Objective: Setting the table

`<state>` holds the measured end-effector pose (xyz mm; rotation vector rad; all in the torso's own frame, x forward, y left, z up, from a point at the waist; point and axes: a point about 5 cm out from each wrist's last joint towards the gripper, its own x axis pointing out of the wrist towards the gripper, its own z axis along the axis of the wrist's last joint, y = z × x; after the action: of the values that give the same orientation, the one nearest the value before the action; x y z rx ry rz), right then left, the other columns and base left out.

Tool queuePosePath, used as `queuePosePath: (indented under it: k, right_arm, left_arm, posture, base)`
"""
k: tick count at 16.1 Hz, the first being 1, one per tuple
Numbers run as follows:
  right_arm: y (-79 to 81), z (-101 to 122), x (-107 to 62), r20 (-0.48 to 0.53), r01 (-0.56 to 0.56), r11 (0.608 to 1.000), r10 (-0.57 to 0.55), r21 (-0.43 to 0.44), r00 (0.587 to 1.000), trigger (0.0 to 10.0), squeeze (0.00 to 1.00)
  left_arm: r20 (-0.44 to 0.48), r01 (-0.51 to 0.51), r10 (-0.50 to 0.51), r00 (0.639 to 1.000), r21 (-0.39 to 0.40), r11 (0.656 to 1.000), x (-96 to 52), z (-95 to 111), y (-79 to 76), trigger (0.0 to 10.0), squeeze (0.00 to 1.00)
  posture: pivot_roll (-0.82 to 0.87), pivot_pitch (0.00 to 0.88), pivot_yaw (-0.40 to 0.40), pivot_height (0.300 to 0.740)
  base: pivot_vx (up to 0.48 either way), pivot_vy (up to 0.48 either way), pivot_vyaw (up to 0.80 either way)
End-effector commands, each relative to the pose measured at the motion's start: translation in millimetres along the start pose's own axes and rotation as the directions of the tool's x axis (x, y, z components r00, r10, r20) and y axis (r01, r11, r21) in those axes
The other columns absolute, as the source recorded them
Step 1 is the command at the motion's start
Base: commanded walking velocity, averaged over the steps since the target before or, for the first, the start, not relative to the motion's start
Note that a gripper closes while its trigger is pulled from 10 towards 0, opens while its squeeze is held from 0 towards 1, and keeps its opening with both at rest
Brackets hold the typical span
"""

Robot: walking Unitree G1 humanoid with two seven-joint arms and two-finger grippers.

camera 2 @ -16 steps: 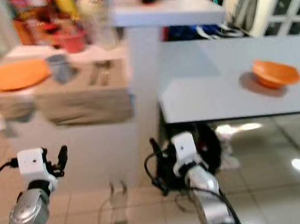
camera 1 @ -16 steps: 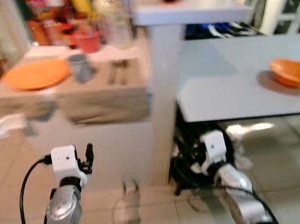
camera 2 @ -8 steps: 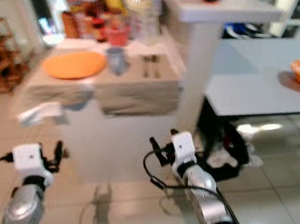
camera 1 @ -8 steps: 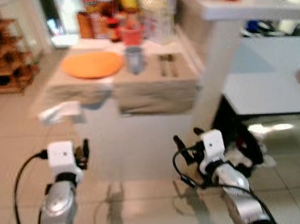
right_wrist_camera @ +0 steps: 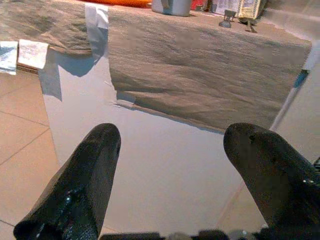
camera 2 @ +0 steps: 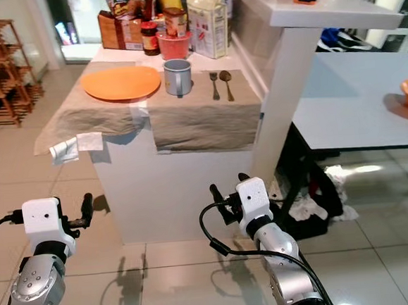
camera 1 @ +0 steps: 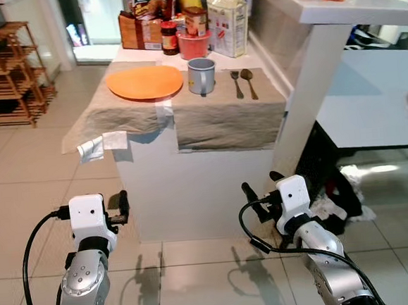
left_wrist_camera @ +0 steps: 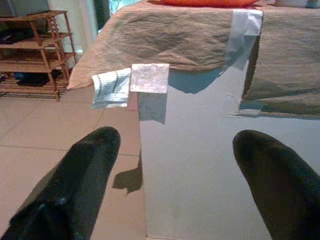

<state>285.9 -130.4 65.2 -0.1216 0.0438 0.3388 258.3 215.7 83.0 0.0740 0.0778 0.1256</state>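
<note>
Both hands, left hand (left_wrist_camera: 170,185) and right hand (right_wrist_camera: 175,185), gape empty short of the table (camera 1: 193,189); its plate (camera 1: 145,82), mug (camera 1: 201,76) await reaching.

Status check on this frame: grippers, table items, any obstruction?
Left gripper and right gripper open, empty, low before the counter. Orange plate, grey mug, fork, spoon untouched on top. Nothing between.

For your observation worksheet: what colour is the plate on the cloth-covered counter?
Orange; the plate shows best in the left eye view.

Flat orange plate (camera 1: 145,82) on cloth, upright grey mug (camera 1: 201,76) beside it, fork (camera 1: 236,83) and spoon (camera 1: 249,82) side by side
</note>
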Motion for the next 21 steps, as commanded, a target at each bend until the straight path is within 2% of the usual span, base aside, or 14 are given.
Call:
queuePosePath:
  k: [1, 8, 9, 10, 16, 21]
  right_arm:
    - [-3.2, -1, -0.5, -0.017, 0.009, 1.000, -0.009, -0.003, 1.000, 10.0, 0.00]
    - [-7.0, 3, -1.1, 0.021, 0.052, 0.999, -0.052, 0.008, 0.998, 10.0, 0.00]
    - [-7.0, 4, -0.6, 0.028, 0.052, 0.999, -0.052, 0.016, 0.998, 10.0, 0.00]
    - [-6.8, 5, 0.2, 0.034, 0.050, 0.999, -0.051, 0.009, 0.998, 10.0, 0.00]
    - [-5.2, 10, 3.0, 0.061, 0.049, 0.999, -0.047, -0.018, 0.997, 10.0, 0.00]
    - [0.8, 38, 11.1, 0.166, 0.041, 0.999, -0.035, -0.035, 0.986, 10.0, 0.00]
  left_arm:
    - [-0.002, 0.008, -0.008, 1.000, -0.006, 1.000, -2.2, 1, -1.3, 10.0, 1.00]
    - [0.014, 0.001, -0.001, 1.000, 0.027, 1.000, -1.1, 6, 4.0, 10.0, 1.00]
    - [0.014, 0.002, -0.003, 1.000, 0.031, 1.000, -0.7, 6, 3.9, 10.0, 0.13]
    - [0.028, 0.007, -0.008, 1.000, 0.029, 1.000, -0.2, 9, 2.7, 10.0, 0.00]
    - [0.058, 0.027, -0.030, 0.998, 0.042, 0.999, 1.8, 16, -0.5, 10.0, 0.00]
    - [0.090, 0.075, -0.081, 0.993, 0.066, 0.995, 5.5, 24, -9.8, 10.0, 0.00]
  posture:
    - [0.02, 0.000, -0.036, 0.736]
    - [0.02, 0.000, -0.028, 0.736]
    - [0.02, 0.000, -0.028, 0.736]
    - [0.02, 0.000, -0.029, 0.736]
    - [0.02, 0.000, -0.025, 0.736]
    - [0.02, 0.000, -0.020, 0.736]
  base:
    - [0.000, 0.000, 0.00]
    - [0.000, 0.000, 0.00]
    - [0.000, 0.000, 0.00]
    - [0.337, 0.341, 0.00]
    - [0.337, 0.342, 0.00]
    - [0.380, 0.197, 0.00]
